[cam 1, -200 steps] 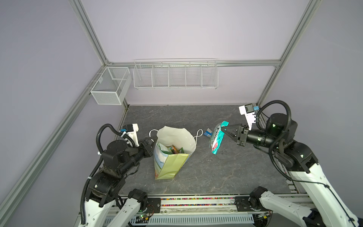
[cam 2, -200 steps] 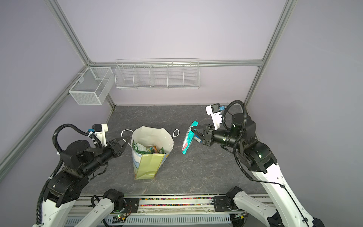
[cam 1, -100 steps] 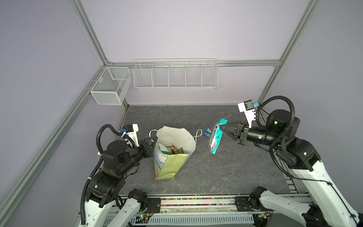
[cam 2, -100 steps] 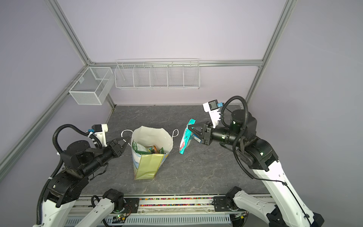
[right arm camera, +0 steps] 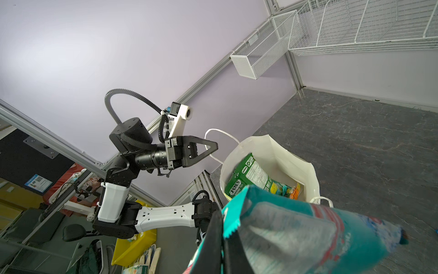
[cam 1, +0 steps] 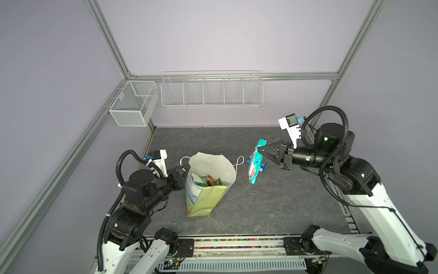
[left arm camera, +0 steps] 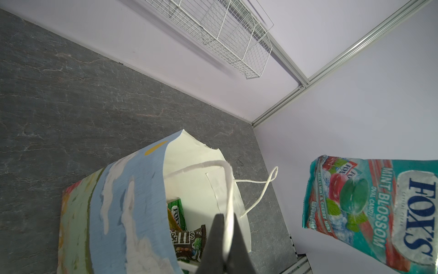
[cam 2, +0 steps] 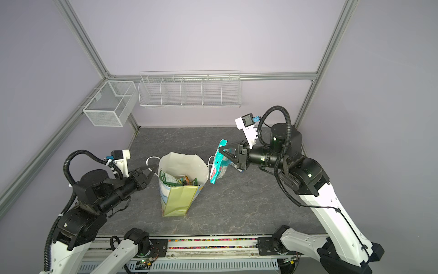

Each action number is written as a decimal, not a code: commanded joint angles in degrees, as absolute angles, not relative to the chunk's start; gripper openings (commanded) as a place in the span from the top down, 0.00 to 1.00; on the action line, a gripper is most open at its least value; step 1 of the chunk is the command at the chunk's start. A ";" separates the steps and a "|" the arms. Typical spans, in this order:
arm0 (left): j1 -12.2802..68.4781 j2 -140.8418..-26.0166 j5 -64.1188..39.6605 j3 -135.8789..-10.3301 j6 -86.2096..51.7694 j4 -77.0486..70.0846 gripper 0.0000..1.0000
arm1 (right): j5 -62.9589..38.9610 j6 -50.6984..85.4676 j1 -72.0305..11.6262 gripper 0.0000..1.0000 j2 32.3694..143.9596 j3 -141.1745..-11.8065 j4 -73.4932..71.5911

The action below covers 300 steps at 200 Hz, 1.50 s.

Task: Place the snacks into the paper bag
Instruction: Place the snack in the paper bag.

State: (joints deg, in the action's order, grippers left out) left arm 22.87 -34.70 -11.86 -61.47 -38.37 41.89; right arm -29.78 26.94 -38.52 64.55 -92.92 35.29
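Observation:
The paper bag point(cam 1: 205, 199) point(cam 2: 176, 201) stands open on the grey table, white inside, with a yellow-green side panel. Several snacks point(cam 1: 205, 181) point(left arm camera: 189, 239) point(right arm camera: 246, 175) lie in it. My left gripper point(cam 1: 188, 167) point(cam 2: 155, 169) point(left arm camera: 226, 227) point(right arm camera: 216, 146) is shut on the bag's near cord handle. My right gripper point(cam 1: 260, 150) point(cam 2: 220, 150) point(right arm camera: 221, 227) is shut on the top edge of a teal FOX'S packet point(cam 1: 254, 166) point(cam 2: 219, 166) point(left arm camera: 369, 208) point(right arm camera: 308, 237). The packet hangs in the air just right of the bag's mouth. A blue packet point(cam 1: 262, 169) lies on the table behind it, mostly hidden.
A long white wire basket point(cam 1: 211, 95) hangs on the back wall and a small mesh basket point(cam 1: 132, 109) on the left wall, above the table. The arms' mounting rail point(cam 1: 237, 240) runs along the table's front edge. Frame posts stand at the back corners.
My right gripper has carried the teal packet a little to the left, closer to the bag's mouth. The left gripper and the bag have not moved.

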 commanded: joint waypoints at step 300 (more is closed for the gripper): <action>22.61 -30.94 -11.57 -61.27 -37.80 42.19 1.00 | -34.20 26.85 -47.11 0.93 85.86 -108.01 28.00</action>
